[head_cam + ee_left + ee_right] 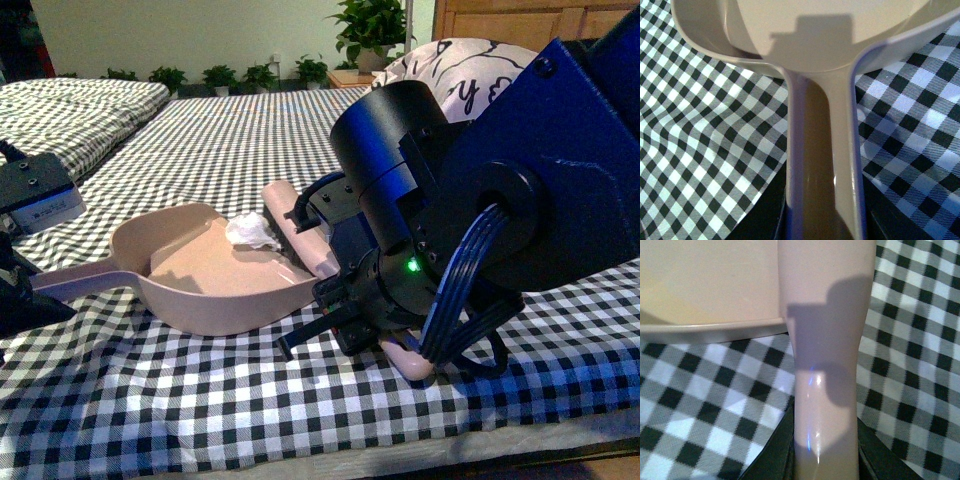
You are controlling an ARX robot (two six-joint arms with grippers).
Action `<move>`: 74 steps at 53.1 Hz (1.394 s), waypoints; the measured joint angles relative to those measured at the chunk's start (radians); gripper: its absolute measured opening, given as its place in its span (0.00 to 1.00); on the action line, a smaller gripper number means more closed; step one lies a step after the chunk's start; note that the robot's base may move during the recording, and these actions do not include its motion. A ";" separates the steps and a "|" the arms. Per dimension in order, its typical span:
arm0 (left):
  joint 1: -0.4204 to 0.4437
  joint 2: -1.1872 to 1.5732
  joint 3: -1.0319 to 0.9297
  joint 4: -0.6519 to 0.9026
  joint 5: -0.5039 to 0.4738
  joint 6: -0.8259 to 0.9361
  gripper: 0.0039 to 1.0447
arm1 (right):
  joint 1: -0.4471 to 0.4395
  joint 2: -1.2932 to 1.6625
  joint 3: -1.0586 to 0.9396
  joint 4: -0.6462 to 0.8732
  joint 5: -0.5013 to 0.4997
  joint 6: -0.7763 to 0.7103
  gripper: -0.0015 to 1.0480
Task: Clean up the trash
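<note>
Front: we see the trash inside the pink dustpan, beside the pink brush handle; sweeping is still under way.
Left wrist: left gripper pinches the dustpan handle.
Right wrist: right gripper clamps the brush handle; we judge pushing the trash deeper into the dustpan comes next, then lifting the brush away.

The right arm reaches in over the checked bedcover, its wrist angled down, and the right gripper is clamped on a pink handle. The left gripper sits low at the bedcover's left edge, closed around the dustpan's handle.
</note>
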 joint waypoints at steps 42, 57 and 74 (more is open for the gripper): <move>0.000 0.000 0.000 0.000 0.001 0.005 0.25 | -0.106 -0.114 -0.020 -0.012 -0.103 -0.093 0.18; 0.000 0.000 0.000 0.000 0.001 0.005 0.25 | -0.233 -0.181 -0.005 0.008 -0.079 0.004 0.18; 0.002 0.000 -0.003 0.055 0.050 -0.034 0.25 | -0.317 -0.223 -0.009 0.013 -0.081 0.019 0.18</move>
